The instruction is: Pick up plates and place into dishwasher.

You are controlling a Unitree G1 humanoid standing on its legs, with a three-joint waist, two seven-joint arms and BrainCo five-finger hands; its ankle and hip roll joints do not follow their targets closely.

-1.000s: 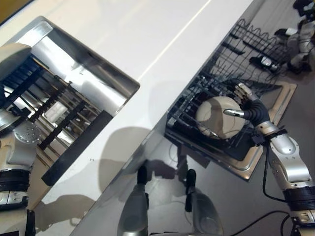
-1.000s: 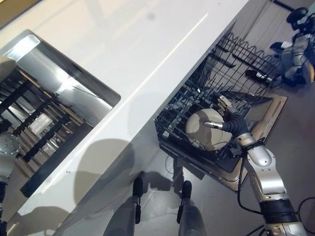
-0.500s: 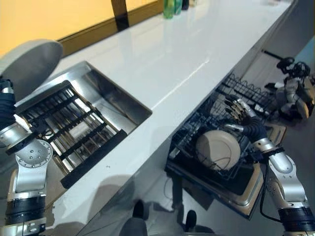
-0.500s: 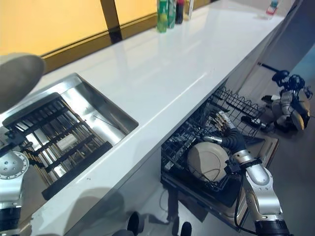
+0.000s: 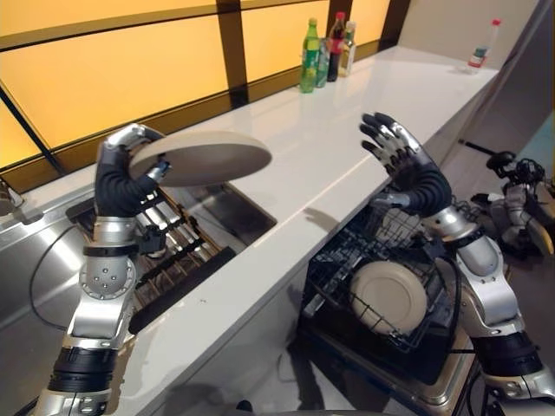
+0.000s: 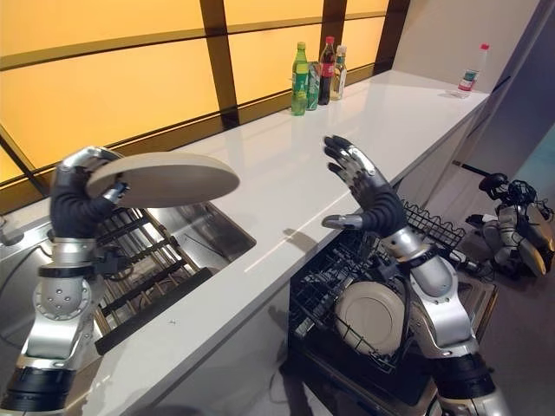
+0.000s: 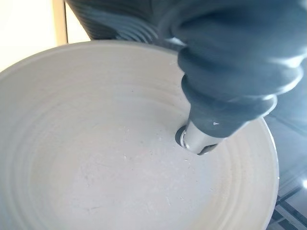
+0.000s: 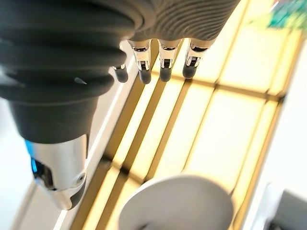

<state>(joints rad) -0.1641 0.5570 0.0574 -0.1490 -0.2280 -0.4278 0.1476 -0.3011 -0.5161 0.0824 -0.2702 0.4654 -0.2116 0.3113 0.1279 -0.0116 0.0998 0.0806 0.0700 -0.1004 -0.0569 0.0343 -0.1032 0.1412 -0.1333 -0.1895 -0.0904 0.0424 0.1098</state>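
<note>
My left hand (image 5: 120, 180) is shut on the rim of a beige plate (image 5: 205, 157), holding it flat above the sink. In the left wrist view the thumb (image 7: 211, 115) presses on the plate's face (image 7: 96, 158). My right hand (image 5: 406, 166) is raised over the counter's edge, open with fingers (image 8: 163, 67) spread and nothing in it. Below it a second beige plate (image 5: 388, 297) lies nearly flat in the pulled-out black wire dishwasher rack (image 5: 340, 264).
A steel sink (image 5: 227, 211) holds a dark slatted rack (image 5: 165, 251). Along the white counter (image 5: 347, 130), four drinks (image 5: 326, 52) stand at the back and a small bottle (image 5: 483, 54) at the far end. Another robot (image 5: 520, 195) lies on the floor beyond the dishwasher.
The camera has tilted up. My right hand has lifted off the plate in the rack and risen above the counter's edge, still open. The left hand keeps hold of its plate.
</note>
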